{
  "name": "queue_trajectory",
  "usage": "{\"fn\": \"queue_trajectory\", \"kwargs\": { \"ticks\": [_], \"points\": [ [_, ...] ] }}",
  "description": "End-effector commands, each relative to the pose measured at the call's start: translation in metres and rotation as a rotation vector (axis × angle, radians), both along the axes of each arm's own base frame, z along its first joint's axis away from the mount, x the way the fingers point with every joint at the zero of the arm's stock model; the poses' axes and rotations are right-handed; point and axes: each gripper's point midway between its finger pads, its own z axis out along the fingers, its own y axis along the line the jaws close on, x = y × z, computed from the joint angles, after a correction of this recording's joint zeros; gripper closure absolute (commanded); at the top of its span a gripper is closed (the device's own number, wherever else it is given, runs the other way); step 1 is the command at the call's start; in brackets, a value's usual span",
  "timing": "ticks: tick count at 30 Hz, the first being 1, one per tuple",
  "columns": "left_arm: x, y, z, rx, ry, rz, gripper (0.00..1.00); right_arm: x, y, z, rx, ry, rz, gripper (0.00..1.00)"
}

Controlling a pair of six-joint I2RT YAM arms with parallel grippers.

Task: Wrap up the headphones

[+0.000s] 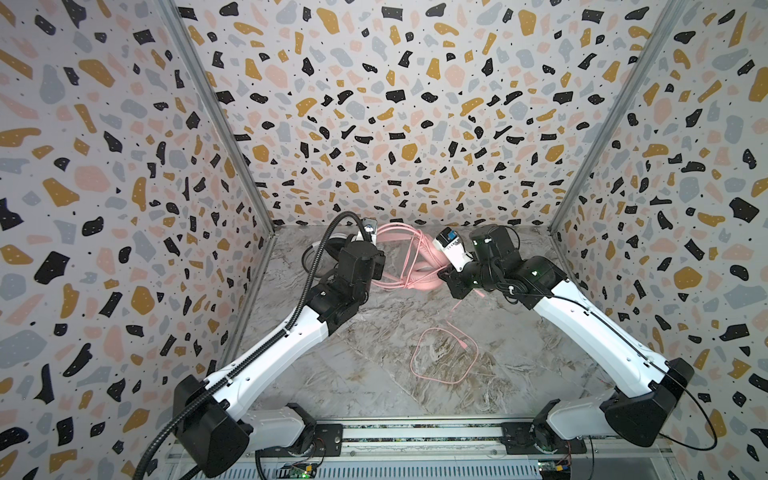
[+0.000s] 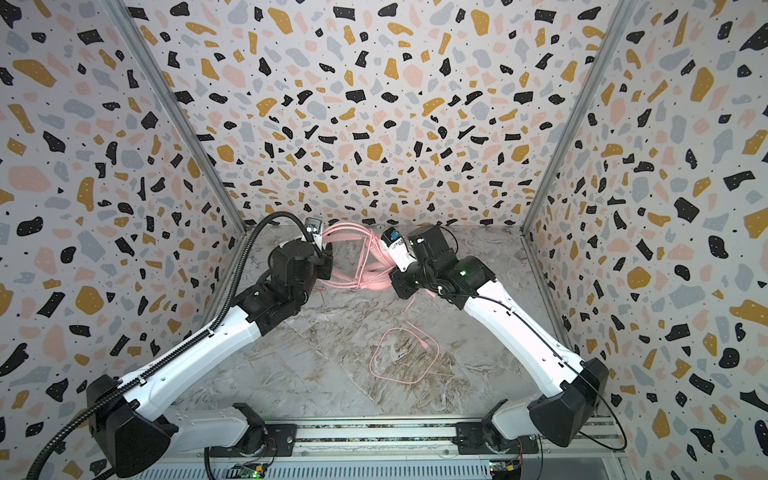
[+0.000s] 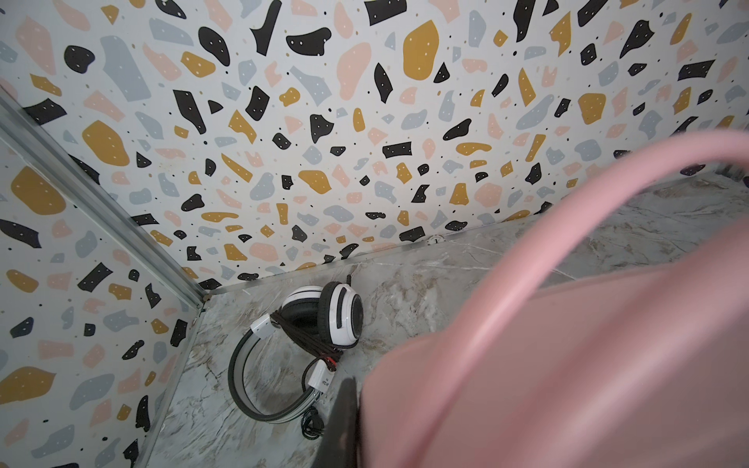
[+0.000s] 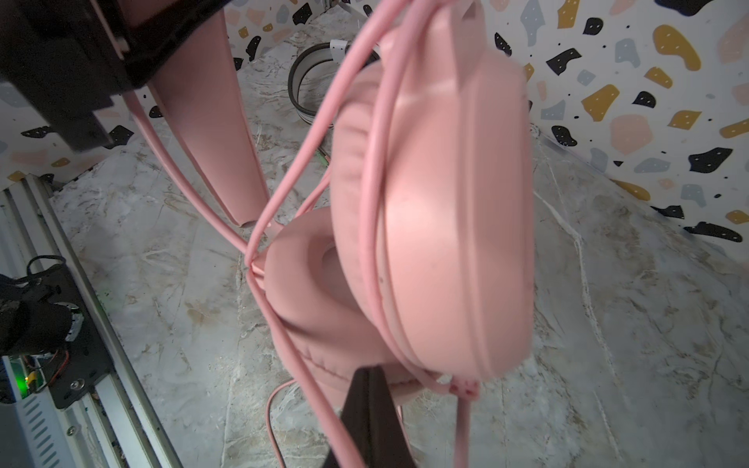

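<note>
Slack pink cable (image 1: 442, 353) loops on the bench (image 1: 353, 386); best wound under steady tension. Beyond, right fingers (image 4: 371, 409) pinch the pink cable shut; left fingers (image 3: 344, 409) clamp the raised pink headset (image 1: 430, 266) by its band. Far-left corner: white-and-black headset (image 3: 324, 320), cable bound.

You see a pink headset (image 4: 446, 202) with a pink cable (image 1: 432, 329), and a white-and-black headset (image 3: 338, 320) bound with black cord (image 3: 308, 336). Your table (image 1: 353, 374) is grey marble with brown veins. The walls (image 1: 374, 104) are white terrazzo, flecked black, mustard, pink and grey-blue. The arms (image 1: 291, 340) are white with black joints.
</note>
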Motion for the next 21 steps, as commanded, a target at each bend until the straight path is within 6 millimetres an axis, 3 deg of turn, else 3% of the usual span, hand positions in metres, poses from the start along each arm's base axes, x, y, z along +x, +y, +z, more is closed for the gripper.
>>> {"fn": "queue_trajectory", "kwargs": {
  "ticks": [1,6,21],
  "points": [
    [-0.015,0.059,-0.065,0.408,0.233,0.112,1.00,0.015,-0.057,0.115,0.121,-0.323,-0.236,0.96],
    [-0.015,0.069,-0.069,0.439,0.242,0.143,1.00,0.017,-0.073,0.131,0.109,-0.371,-0.304,0.95],
    [-0.014,0.091,-0.054,0.375,0.218,0.203,1.00,0.016,-0.086,0.130,0.122,-0.379,-0.354,0.95]
  ]
}}
